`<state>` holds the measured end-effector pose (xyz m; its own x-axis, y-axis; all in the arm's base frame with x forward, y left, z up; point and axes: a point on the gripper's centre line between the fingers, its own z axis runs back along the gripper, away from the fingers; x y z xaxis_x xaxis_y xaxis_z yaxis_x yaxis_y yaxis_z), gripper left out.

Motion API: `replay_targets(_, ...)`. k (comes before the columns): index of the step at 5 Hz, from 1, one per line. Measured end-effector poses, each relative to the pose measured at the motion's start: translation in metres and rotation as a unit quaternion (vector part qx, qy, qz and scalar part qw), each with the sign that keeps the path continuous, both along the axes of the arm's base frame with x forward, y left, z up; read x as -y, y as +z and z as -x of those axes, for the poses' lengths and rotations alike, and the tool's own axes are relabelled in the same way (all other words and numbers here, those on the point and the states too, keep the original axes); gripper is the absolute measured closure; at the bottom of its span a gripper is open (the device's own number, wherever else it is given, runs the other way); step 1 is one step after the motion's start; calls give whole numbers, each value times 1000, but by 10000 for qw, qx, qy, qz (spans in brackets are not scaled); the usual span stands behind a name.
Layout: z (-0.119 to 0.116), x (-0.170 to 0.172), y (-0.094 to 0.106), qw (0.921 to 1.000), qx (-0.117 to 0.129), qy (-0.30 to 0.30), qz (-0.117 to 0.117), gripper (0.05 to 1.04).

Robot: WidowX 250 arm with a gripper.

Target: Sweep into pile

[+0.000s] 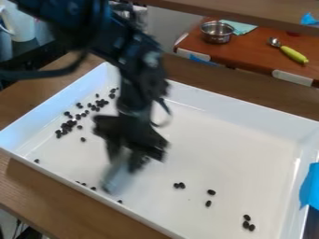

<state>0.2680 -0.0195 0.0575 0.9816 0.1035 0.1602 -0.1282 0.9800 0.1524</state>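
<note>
The black gripper (126, 156) hangs over the left-centre part of the white tray (240, 144), its fingers around a pale, blurred tool (116, 178). The tool slants down toward the tray's near-left side; whether it touches the floor cannot be told. A loose band of dark beans (70, 123) runs along the tray's left part. Two beans (179, 186) lie together right of the tool, with two more (210, 197) farther right. A small group (247, 224) rests near the lower right. Several single beans (93, 188) lie along the near-left edge. The arm hides part of the tray floor.
The tray's raised walls surround the beans, and blue tape (310, 186) covers part of its right rim. Behind it, a metal pot (217, 32) and a green-handled spoon (291, 52) lie on a reddish-brown surface. A white jug (20, 23) stands at upper left.
</note>
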Motion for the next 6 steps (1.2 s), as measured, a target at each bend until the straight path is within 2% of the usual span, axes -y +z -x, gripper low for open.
replay_targets(1, 9, 37, 2, 9999, 81, 6, -128, 704)
replay_targets(2, 6, 75, 17, 9994, 314, -100, -35, 704)
replay_targets(3, -1, 95, 32, 9988, 471, -72, 137, 704)
replay_targets(4, -6, 107, 46, 9982, 466, 12, 390, 704)
replay_targets(5, -14, 120, 44, 9977, 337, 96, 579, 704)
replay_targets(6, -14, 135, 33, 9979, 169, 77, 619, 704)
